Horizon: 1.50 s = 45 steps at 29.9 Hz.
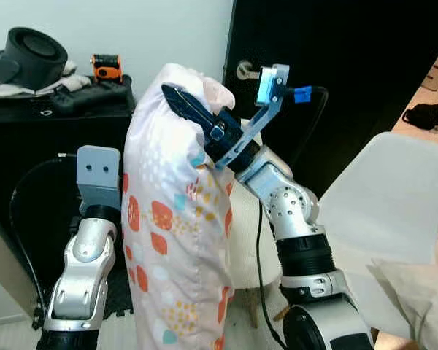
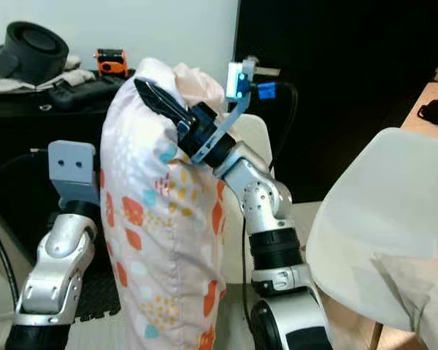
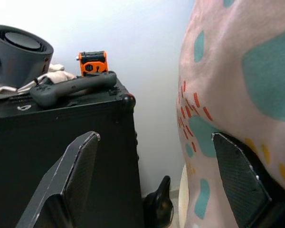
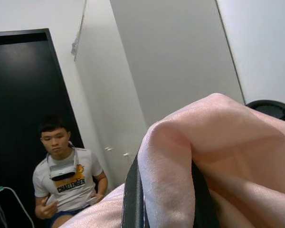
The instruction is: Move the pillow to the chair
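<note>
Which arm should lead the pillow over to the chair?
Right. The right gripper is shut on the pillow at its top, and the white chair stands on the robot's right. The left gripper is open, only pressing the pillow's left side.

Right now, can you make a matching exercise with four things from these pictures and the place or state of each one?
Things:
1. patterned pink pillow
2. white plastic chair
3. small orange device
4. right gripper

Places or states:
A. on the black cabinet
B. held upright between both arms
C. fingers pinching the pillow's top
D. to the robot's right

Pairs: 1-B, 2-D, 3-A, 4-C
</note>
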Motion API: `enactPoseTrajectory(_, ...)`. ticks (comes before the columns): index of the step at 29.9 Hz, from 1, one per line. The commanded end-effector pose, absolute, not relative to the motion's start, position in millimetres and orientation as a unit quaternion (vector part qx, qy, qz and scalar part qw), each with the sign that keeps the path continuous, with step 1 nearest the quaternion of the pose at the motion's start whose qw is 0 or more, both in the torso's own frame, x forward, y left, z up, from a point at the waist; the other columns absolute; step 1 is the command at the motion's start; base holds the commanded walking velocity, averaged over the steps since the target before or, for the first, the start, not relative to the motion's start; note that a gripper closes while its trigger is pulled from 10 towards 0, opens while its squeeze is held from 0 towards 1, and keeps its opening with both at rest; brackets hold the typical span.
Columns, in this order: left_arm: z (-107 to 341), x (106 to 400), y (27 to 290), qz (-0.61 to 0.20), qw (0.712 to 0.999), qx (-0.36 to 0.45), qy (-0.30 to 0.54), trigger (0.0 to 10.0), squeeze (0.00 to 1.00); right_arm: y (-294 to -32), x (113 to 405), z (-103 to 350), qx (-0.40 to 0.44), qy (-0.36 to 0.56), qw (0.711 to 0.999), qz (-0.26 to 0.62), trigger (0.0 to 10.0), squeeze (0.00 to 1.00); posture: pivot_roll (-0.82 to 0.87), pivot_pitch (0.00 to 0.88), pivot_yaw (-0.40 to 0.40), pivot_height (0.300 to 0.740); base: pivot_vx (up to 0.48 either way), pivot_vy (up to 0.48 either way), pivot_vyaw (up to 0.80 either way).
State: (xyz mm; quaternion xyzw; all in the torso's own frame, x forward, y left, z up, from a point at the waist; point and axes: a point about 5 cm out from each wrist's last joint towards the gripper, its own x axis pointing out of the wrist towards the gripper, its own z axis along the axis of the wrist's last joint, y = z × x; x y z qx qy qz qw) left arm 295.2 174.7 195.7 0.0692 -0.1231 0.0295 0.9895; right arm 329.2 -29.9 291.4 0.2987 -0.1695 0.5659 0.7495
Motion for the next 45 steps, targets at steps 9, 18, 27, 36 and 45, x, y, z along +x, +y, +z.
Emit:
enactPoseTrajectory(9, 199.2, 296.4, 167.7, 0.008, 0.989, 0.079, -0.128, 10.0, 0.0, -33.3, 333.6, 304.0, 0.313, -0.192, 0.752, 0.547, 10.0, 0.0, 0.03, 0.0, -0.099, 0.74, 0.48, 0.0, 0.0)
enactPoseTrajectory(18, 199.1, 296.2, 168.1, 0.01, 0.988, 0.082, -0.129, 10.0, 0.0, -33.2, 332.5, 305.9, 0.313, -0.195, 0.748, 0.551, 10.0, 0.0, 0.03, 0.0, -0.099, 0.74, 0.48, 0.0, 0.0)
enactPoseTrajectory(27, 197.5, 297.3, 169.1, 0.02, 0.989, 0.078, -0.122, 10.0, 0.0, -34.1, 332.5, 307.5, 0.315, -0.196, 0.747, 0.551, 10.0, 0.0, 0.03, 0.0, -0.098, 0.74, 0.201, 0.0, 0.0)
enactPoseTrajectory(36, 198.0, 296.7, 168.4, 0.018, 0.989, 0.088, -0.121, 10.0, 0.0, -38.3, 339.3, 304.9, 0.314, -0.172, 0.762, 0.54, 10.0, 0.0, 0.03, 0.0, -0.099, 0.74, 0.0, 0.0, 0.0)
enactPoseTrajectory(45, 197.0, 296.6, 168.1, 0.02, 0.988, 0.096, -0.118, 10.0, 0.0, -24.8, 349.4, 272.8, 0.233, -0.059, 0.818, 0.523, 10.0, 0.0, 0.03, 0.0, -0.101, 0.735, 0.0, 0.0, 0.0)
